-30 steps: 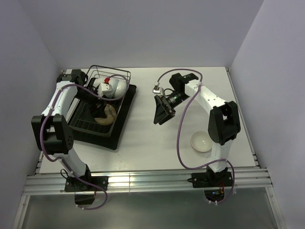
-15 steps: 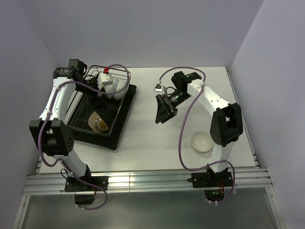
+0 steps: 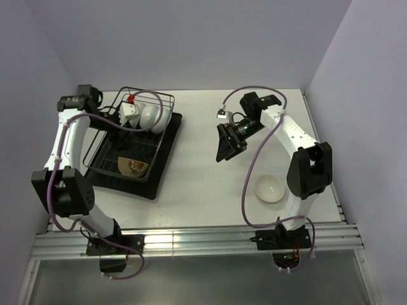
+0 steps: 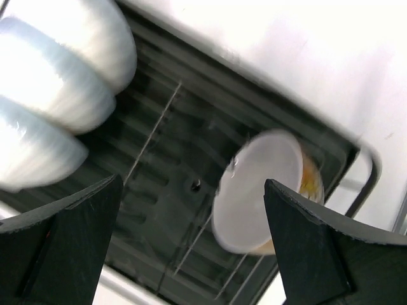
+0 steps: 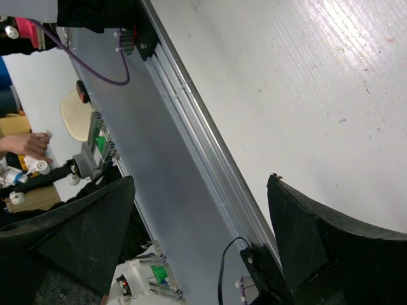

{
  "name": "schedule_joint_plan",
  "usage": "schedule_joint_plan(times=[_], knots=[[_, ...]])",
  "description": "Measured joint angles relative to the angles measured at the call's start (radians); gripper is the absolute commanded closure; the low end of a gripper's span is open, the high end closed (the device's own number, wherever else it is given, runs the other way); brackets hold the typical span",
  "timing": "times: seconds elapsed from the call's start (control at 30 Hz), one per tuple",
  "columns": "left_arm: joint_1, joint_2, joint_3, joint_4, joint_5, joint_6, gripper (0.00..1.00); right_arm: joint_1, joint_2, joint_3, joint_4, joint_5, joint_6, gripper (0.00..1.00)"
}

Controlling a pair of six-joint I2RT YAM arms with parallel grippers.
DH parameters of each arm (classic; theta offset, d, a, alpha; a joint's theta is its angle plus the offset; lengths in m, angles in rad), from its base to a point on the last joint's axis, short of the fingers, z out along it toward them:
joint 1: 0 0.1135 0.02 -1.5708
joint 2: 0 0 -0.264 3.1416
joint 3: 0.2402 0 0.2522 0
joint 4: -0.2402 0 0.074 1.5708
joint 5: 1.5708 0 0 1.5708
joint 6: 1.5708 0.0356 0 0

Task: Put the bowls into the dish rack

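The dish rack (image 3: 164, 124) sits on its black tray at the back left. Several white bowls (image 3: 150, 116) stand on edge at its far end, and they also show in the left wrist view (image 4: 57, 82). A tan-bottomed bowl (image 3: 132, 167) leans at the rack's near end, standing on edge among the wires in the left wrist view (image 4: 261, 190). One white bowl (image 3: 269, 189) sits on the table by the right arm. My left gripper (image 3: 129, 112) (image 4: 192, 181) is open and empty above the rack. My right gripper (image 3: 227, 143) (image 5: 202, 178) is open and empty above mid-table.
The black tray (image 3: 160, 170) juts out past the rack on the table side. The table's front edge and an aluminium rail (image 5: 210, 171) fill the right wrist view. Walls close in the back and both sides.
The tan-bottomed bowl has shifted toward the rack's near end and settled there. My left arm has risen and pulled back toward the rack's far end. My right gripper has moved slightly right.
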Motion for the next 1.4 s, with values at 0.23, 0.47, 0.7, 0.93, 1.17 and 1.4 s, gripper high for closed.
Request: schedule_joint_plan(times=[0.23, 0.47, 0.7, 0.93, 1.17, 1.4], knots=[[0.154, -0.14, -0.161, -0.035, -0.005, 0.245, 0.06, 0.016, -0.003, 0.001, 0.005, 0.036, -0.001, 0.1], [0.153, -0.257, -0.308, -0.037, -0.026, 0.407, 0.03, 0.057, -0.003, 0.003, 0.01, 0.051, 0.003, 0.11], [0.153, -0.276, -0.372, -0.056, -0.082, 0.474, 0.03, 0.065, -0.003, 0.008, 0.012, 0.05, 0.01, 0.11], [0.121, -0.249, -0.381, -0.002, -0.12, 0.457, 0.03, 0.079, -0.003, 0.025, 0.015, 0.05, 0.019, 0.12], [0.056, -0.247, -0.398, 0.056, -0.15, 0.397, 0.04, 0.08, -0.003, 0.025, 0.015, 0.05, 0.021, 0.12], [0.037, -0.174, -0.309, 0.04, -0.151, 0.322, 0.05, 0.08, -0.003, 0.025, 0.015, 0.049, 0.021, 0.12]])
